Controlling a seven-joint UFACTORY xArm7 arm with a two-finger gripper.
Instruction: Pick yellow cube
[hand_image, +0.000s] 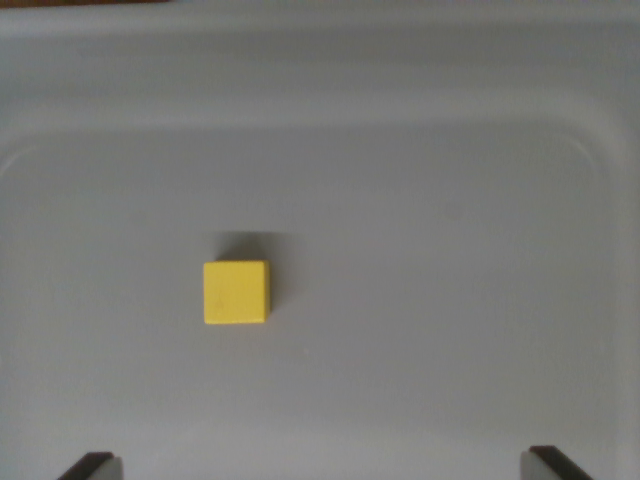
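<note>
So just one yellow cube (236, 292) is being shown here, and it's sitting flat on the floor of one pale grey tray (480, 330), a bit toward the wrist view's left of the tray's middle and slightly nearer the bottom edge than the top. A soft shadow is being cast just above the cube. Nothing is touching the cube; bare tray floor is being left open all round it. The tray's rounded inner rim is being seen curving across the top and down both sides. Two dark fingertips (92, 466) are poking in at the bottom corners, one on each side, so the gripper (320, 468) is being held spread wide, well apart from the cube and gripping nothing.
</note>
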